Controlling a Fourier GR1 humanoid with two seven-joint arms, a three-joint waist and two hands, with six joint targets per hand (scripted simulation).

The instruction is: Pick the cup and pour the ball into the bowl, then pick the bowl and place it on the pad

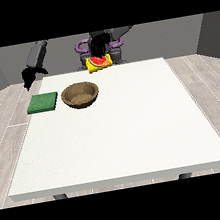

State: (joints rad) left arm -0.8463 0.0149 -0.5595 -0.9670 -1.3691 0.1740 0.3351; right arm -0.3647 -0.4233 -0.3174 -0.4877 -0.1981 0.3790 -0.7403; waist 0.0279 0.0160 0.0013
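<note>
- Front view: hand (pixel 98 45) at top centre clamped on the tilted cup (pixel 99 63).
- Bowl (pixel 80 94) beside pad (pixel 43 103), upper left.
- Hand (pixel 29 76) at left: fingers unclear.

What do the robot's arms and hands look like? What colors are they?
The arms are grey, smooth and rounded, like tubes. Each ends in a black hand: one at the view's left, one near the middle. Purple rings show at its body. No cables or markings are visible.

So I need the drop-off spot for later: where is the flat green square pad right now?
In the front view the flat green square pad lies on the white table at its left edge, just left of the brown wooden bowl.
</note>
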